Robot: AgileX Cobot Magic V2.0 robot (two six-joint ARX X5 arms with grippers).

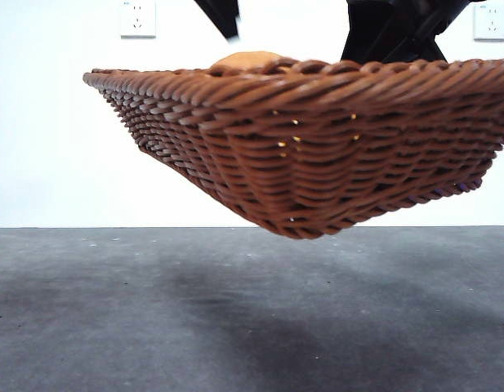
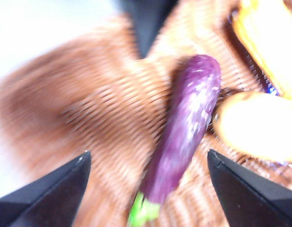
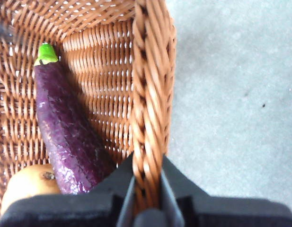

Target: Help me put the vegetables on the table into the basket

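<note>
The brown wicker basket (image 1: 317,139) hangs tilted in the air above the dark grey table (image 1: 235,318). My right gripper (image 3: 146,189) is shut on the basket's braided rim (image 3: 148,94), one jaw on each side of it. Inside the basket lie the purple eggplant (image 3: 67,137) with its green stem, the tan potato (image 3: 25,187) and the yellow corn (image 2: 271,42). The top of the potato (image 1: 247,60) peeks over the rim in the front view. My left gripper (image 2: 146,189) hovers open over the eggplant (image 2: 186,127), holding nothing.
Bare grey table (image 3: 231,94) lies under and beside the raised basket. Two wall sockets (image 1: 137,18) sit on the white back wall. A dark arm (image 1: 394,37) comes down behind the basket's far rim.
</note>
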